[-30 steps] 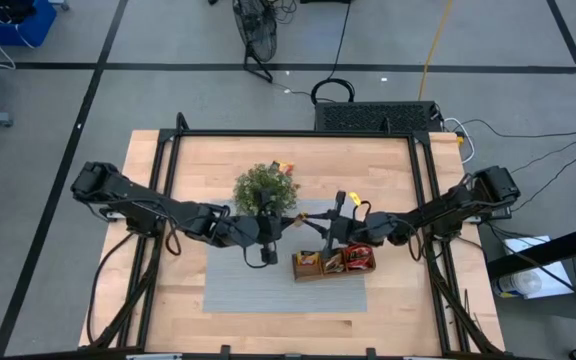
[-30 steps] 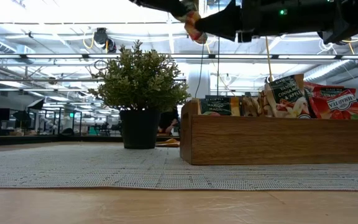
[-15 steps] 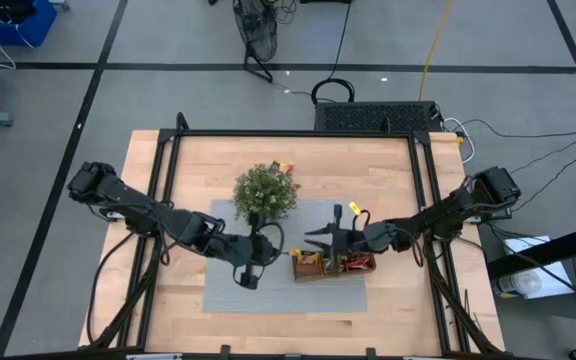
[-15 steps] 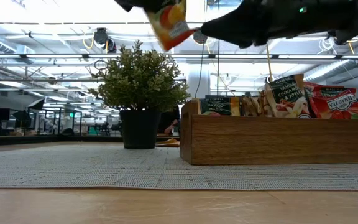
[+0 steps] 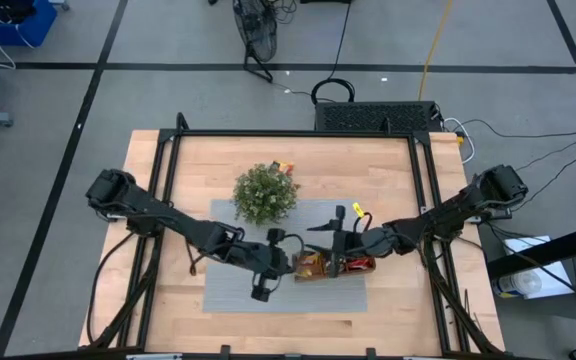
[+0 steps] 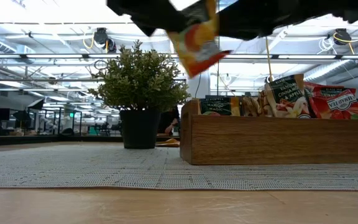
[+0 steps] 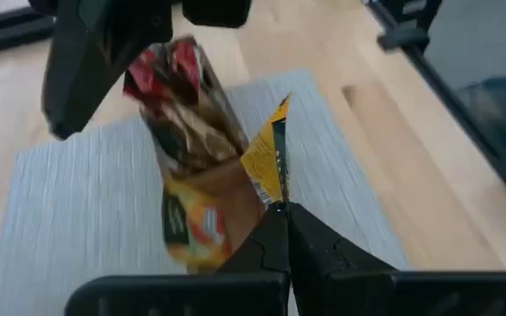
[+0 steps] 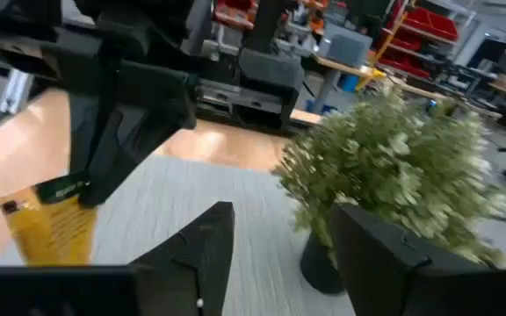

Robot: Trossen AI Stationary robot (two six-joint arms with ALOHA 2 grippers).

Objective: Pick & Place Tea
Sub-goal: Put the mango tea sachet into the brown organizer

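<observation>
Left pincer (image 7: 281, 209): fingers together, clamped on one orange tea sachet (image 6: 196, 38); it hangs in the air above the grey mat (image 5: 233, 290), just beside the left end of the wooden tray (image 6: 278, 140).
Held sachet: tilted, well clear of the mat in the low view; yellow-orange with dark print.
Right pincer (image 8: 271, 233): fingers apart, nothing between them; it sits above the tray's middle, facing the plant (image 8: 393, 162).
Other tea: sachets stand upright in the tray, green and brown ones left, red ones (image 6: 334, 102) right.
Plant: potted, on the mat's far edge, left of the tray, apart from it.
Desk (image 5: 208, 160): light wood, carries mat, tray and plant.
</observation>
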